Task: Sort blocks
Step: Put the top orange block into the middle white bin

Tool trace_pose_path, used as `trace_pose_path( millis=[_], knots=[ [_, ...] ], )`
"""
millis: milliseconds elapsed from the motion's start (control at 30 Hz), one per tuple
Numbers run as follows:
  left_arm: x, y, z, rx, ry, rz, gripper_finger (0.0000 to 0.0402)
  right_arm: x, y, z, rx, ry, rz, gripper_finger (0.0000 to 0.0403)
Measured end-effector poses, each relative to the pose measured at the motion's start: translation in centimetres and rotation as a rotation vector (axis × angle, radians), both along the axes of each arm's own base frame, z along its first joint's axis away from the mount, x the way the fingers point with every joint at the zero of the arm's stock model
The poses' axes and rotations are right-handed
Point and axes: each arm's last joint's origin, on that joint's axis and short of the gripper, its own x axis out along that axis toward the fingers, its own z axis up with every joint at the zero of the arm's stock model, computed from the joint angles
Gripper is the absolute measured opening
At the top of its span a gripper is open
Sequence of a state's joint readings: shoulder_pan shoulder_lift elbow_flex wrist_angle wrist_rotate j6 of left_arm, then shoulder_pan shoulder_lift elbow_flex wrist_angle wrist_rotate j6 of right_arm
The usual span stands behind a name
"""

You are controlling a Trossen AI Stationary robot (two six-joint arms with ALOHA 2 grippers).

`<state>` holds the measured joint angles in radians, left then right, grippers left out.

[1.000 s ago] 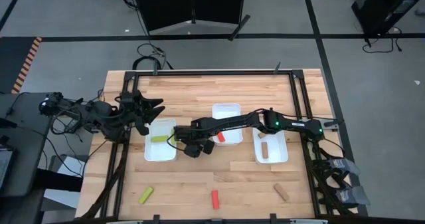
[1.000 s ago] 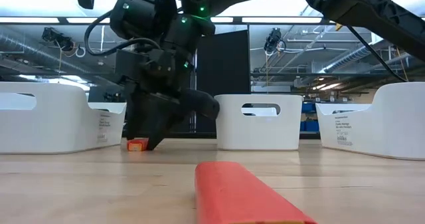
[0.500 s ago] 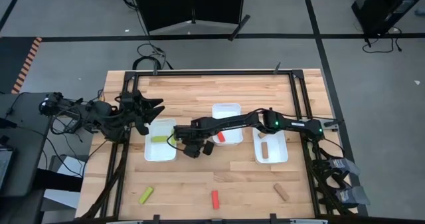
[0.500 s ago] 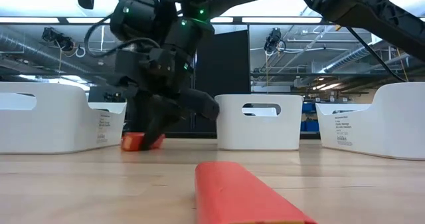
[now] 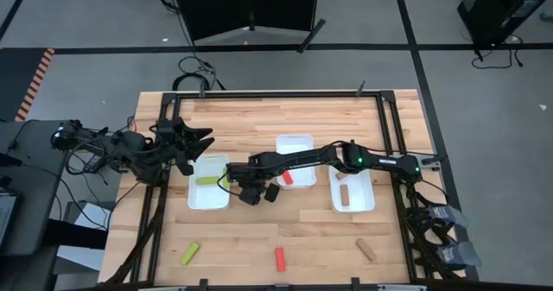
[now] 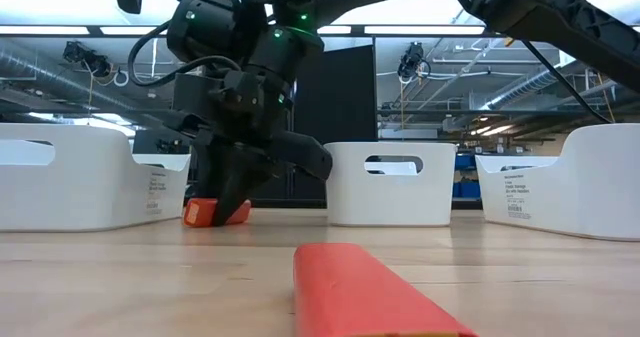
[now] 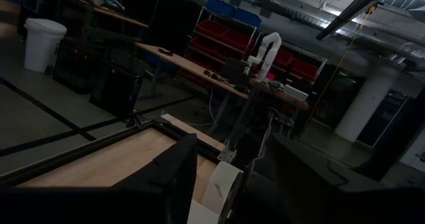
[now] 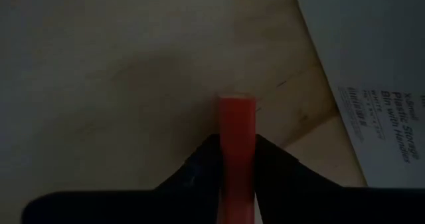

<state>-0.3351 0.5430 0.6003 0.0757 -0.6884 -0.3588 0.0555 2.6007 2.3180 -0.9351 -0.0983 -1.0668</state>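
Observation:
My right gripper [image 5: 244,190] reaches from the table's right side into the gap between the left tray [image 5: 195,198] and the middle tray [image 5: 295,144]. It is shut on a red block [image 6: 203,212], seen lengthwise in the right wrist view [image 8: 237,121]. My left gripper [image 5: 197,141] waits open above the far left corner of the left tray. A yellow-green block [image 5: 206,180] lies in the left tray, a red one [image 5: 287,178] in the middle tray, a brown one [image 5: 344,194] in the right tray [image 5: 364,206]. My right gripper pinches the red block between its two fingers [image 8: 199,164], which lie on its long side faces [image 8: 237,151]. The fingers come from above, slanting down. The block points forward out of the hold, low at the tabletop [image 6: 120,247]; whether it is clear of the wood, I cannot tell.
Three loose blocks lie near the table's near edge: a yellow-green one [image 5: 190,253], a red one [image 5: 280,258], large in the low view [image 6: 370,292], and a brown one [image 5: 367,249]. The left tray's wall [image 8: 372,84] stands close beside the held block.
In the low view the red block at the right fingers has shifted slightly toward the left tray and shows a larger face than a second ago. The right gripper has tipped a little over it. The left arm has kept still.

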Motion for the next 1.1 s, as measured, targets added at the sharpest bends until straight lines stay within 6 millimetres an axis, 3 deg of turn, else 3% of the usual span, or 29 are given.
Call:
trace_pose_path(
  millis=[300, 500, 900, 1000, 1100],
  knots=[
    [0.0, 0.0, 0.0, 0.001, 0.0, 0.0, 0.0193, 0.1, 0.4, 0.5, -0.089, -0.029, -0.022, 0.0074],
    [0.0, 0.0, 0.0, 0.001, 0.0, 0.0, 0.0193, 0.4, 0.7, 2.3, -0.203, -0.097, -0.034, 0.0074],
    [0.0, 0.0, 0.0, -0.005, -0.002, -0.001, 0.0193, -2.2, 0.5, 11.9, -0.159, -0.227, -0.184, 0.0074],
    [0.0, 0.0, 0.0, -0.011, -0.004, -0.002, 0.0193, -3.8, -0.6, 14.0, -0.101, -0.182, -0.245, 0.0074],
    [0.0, 0.0, 0.0, -0.012, -0.004, -0.002, 0.0193, -5.7, -2.8, 15.5, -0.013, -0.075, -0.351, 0.0074]
  ],
)
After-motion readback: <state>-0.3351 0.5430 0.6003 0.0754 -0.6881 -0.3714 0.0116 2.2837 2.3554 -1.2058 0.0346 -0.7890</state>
